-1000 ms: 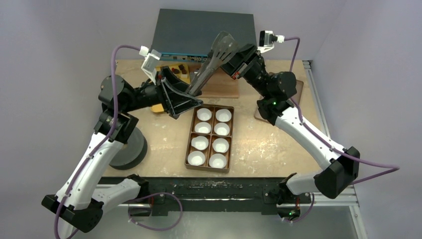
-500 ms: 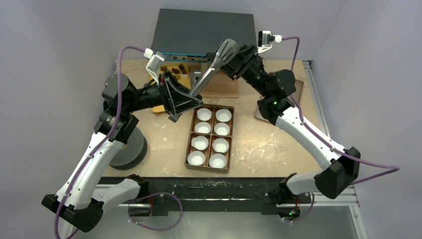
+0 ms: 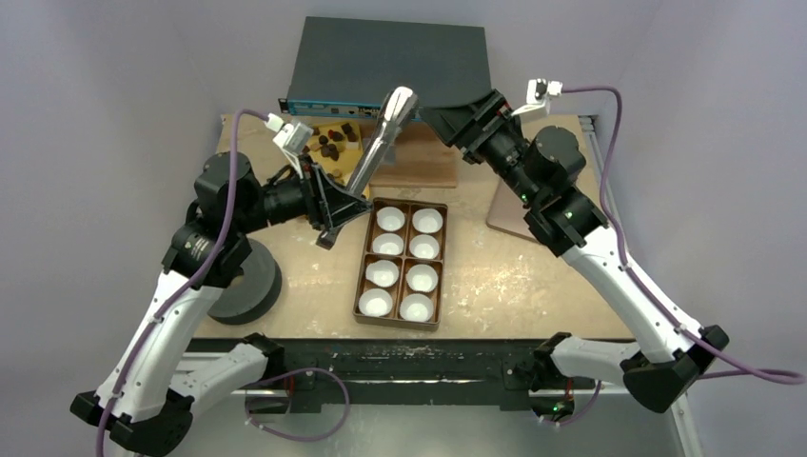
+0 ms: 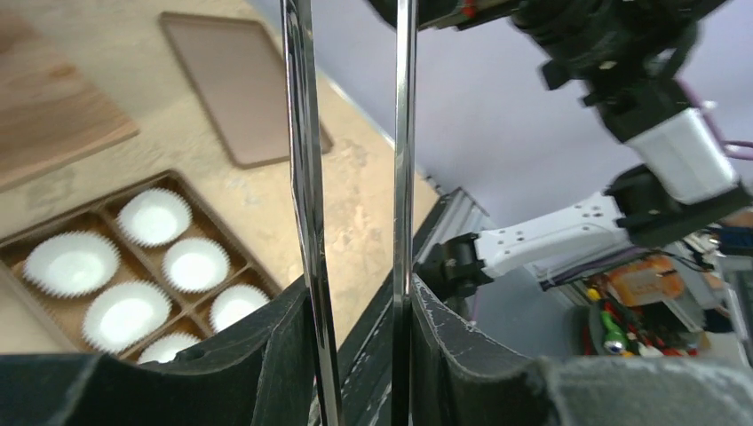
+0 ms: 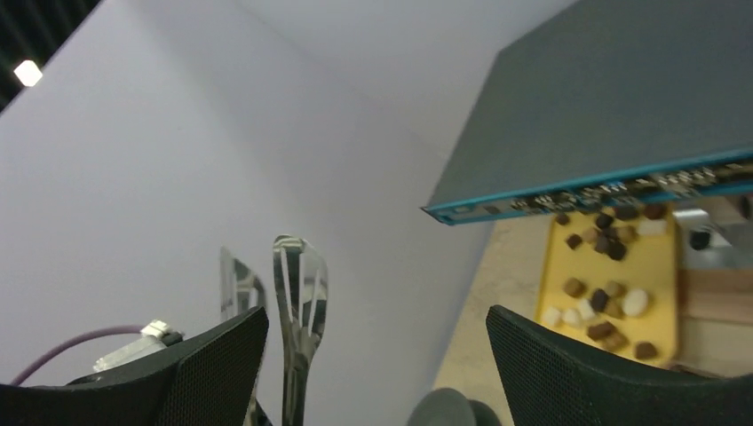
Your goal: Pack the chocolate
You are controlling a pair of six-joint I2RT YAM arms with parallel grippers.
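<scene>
Steel tongs (image 3: 379, 143) slant up from left end effector (image 3: 333, 203).

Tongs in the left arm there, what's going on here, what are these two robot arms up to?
The left gripper is clamped on a pair of metal tongs, which slant up toward the back of the table. The right gripper stands open beside their far end, holding nothing. The chocolate lies on a yellow tray at the back. All eight white paper cups in the brown box are empty, so nothing is packed yet. The lid lies off to the right.
</scene>
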